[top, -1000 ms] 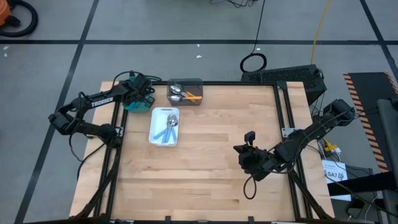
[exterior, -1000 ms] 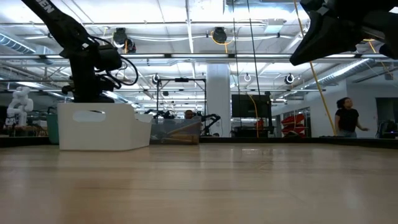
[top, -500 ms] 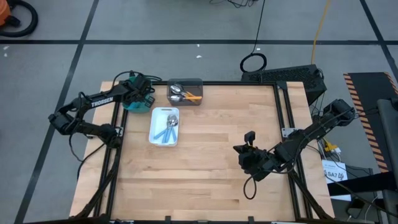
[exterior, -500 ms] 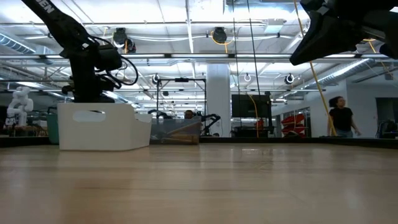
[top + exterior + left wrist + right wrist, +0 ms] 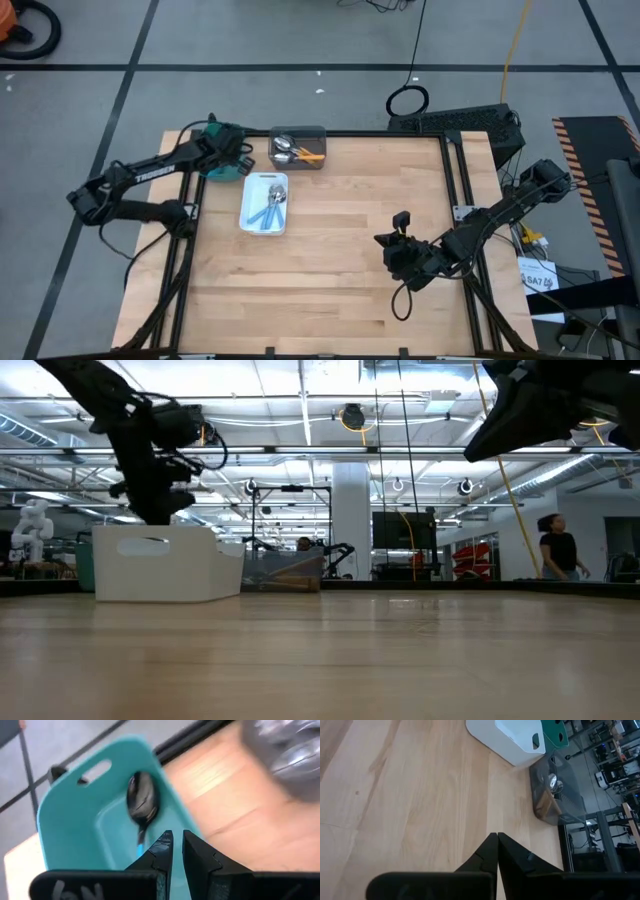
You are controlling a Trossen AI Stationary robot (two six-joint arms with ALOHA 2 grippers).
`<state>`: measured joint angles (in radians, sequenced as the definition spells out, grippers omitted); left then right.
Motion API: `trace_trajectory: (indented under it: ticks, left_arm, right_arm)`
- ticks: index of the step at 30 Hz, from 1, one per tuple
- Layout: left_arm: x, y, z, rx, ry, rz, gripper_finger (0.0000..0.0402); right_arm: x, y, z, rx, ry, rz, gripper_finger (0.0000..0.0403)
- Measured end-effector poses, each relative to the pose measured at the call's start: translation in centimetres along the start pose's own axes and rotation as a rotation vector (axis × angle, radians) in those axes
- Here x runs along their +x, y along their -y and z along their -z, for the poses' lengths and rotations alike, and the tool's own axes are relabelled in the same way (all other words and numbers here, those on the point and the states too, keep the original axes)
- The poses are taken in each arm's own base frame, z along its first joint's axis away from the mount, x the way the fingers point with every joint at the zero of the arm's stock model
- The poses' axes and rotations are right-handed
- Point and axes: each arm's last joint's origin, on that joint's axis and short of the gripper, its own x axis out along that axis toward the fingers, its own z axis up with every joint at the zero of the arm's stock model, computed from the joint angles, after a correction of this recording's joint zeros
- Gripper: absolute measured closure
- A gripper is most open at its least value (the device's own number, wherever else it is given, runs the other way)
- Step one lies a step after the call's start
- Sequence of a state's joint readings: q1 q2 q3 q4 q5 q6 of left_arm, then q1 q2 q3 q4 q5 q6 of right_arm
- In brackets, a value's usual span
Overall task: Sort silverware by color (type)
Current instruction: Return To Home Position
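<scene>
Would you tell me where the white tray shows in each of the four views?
High view: white tray, upper left of table, just below grey tray.
Low view: at left, grey tray on its right.
Left wrist view: not in it.
Right wrist view: far ahead, beside grey tray.
Landmark: the grey tray.

One camera hangs high and looks straight down on the whole table (image 5: pixel 330 250). One sits low at table height and looks across into the room. The left wrist camera is close above the teal tray (image 5: pixel 75 815). The right wrist camera looks along the wood to the white tray (image 5: pixel 512 737). That tray also shows upper left in the high view and left in the low view.
</scene>
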<state>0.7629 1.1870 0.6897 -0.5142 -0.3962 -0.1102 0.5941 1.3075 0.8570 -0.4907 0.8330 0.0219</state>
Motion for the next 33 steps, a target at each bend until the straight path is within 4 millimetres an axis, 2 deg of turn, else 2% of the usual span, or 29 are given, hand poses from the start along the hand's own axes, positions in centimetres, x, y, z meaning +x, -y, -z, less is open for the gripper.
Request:
trace_trajectory:
  ticks: [8,12,21,25,30,33]
  left_arm:
    - [-4.4,2.5,-0.1,0.053,0.216,0.149,0.0366]
    - [-6.7,4.0,0.4,0.109,0.309,0.248,0.0396]
    - [-10.2,7.0,1.8,0.251,0.441,0.428,0.04]
    - [-11.3,8.1,2.4,0.293,0.48,0.482,0.04]
    - [-12.7,9.3,3.2,0.361,0.548,0.536,0.0401]
    - [-13.4,9.7,3.8,0.388,0.567,0.544,0.0401]
  right_arm:
    - [0.1,0.5,-0.1,0.034,0.004,0.009,0.0399]
    - [0.0,1.4,-0.1,0.064,0.015,-0.007,0.0399]
    - [-1.1,3.7,0.0,0.094,0.076,-0.088,0.0402]
    - [-1.9,4.2,0.9,0.136,0.187,-0.142,0.0402]
    - [-2.5,4.6,3.3,0.204,0.285,-0.137,0.0402]
    - [-2.8,4.5,4.5,0.212,0.351,-0.193,0.0402]
